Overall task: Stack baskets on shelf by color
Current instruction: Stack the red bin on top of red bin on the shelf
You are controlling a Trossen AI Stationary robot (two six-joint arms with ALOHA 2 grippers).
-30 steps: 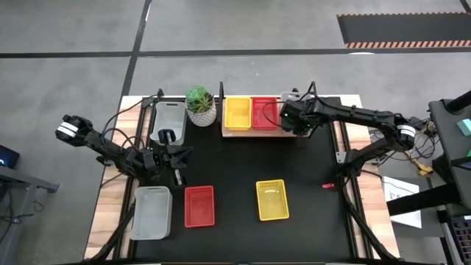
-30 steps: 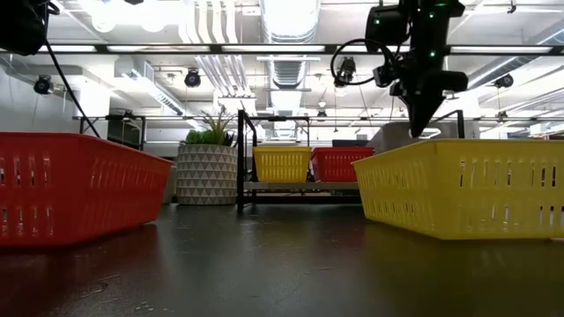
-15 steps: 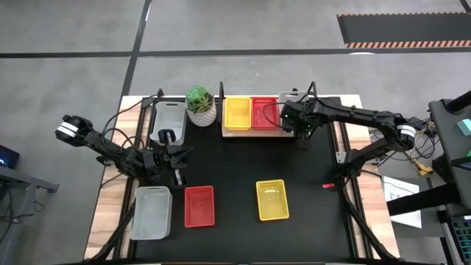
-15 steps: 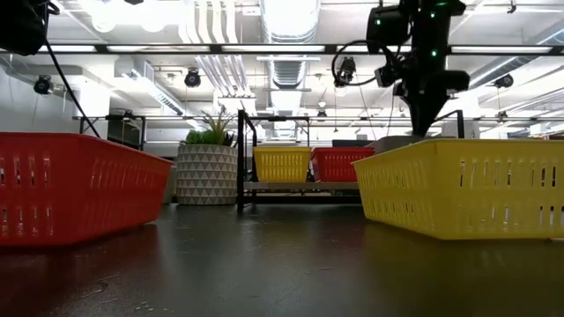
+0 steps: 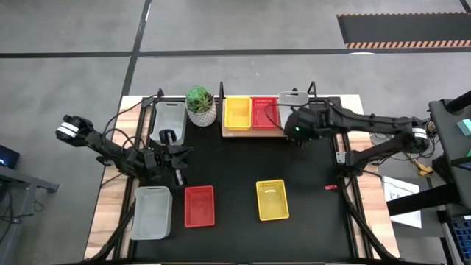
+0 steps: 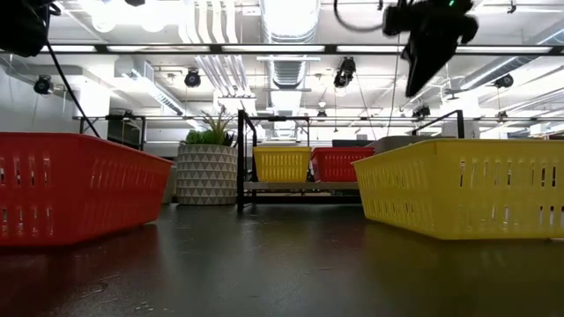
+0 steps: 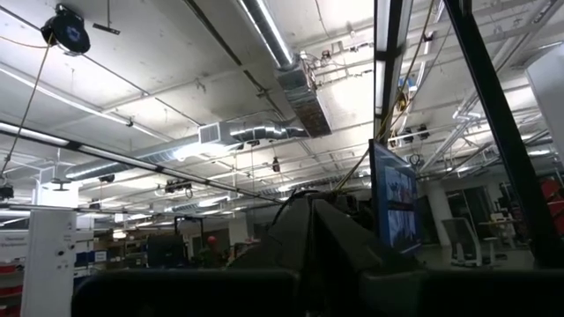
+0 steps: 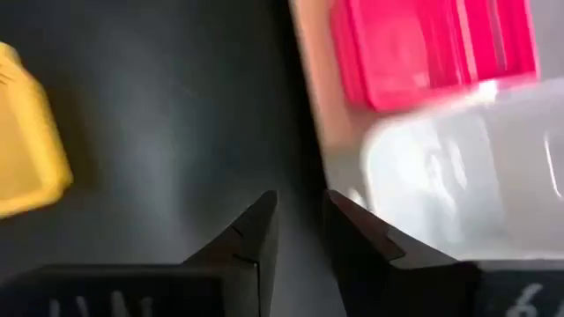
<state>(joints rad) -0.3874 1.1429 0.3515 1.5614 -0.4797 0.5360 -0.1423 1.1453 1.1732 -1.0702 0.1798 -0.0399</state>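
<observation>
The wooden shelf at the table's far edge carries a yellow basket, a red basket and a grey-white basket, side by side. My right gripper hovers high just in front of the shelf's right end, slightly open and empty. In its wrist view the red basket and the grey basket lie beyond the fingers. On the table rest a grey basket, a red one and a yellow one. My left gripper waits, shut, at the table's left.
Another grey basket and a white plant pot stand left of the shelf. The shelf's black posts rise at its ends. Bare black tabletop lies between the shelf and the three near baskets.
My right gripper has drawn back from the shelf's right end toward the near edge and risen well above it. The grey basket stays on the shelf and is still partly hidden.
</observation>
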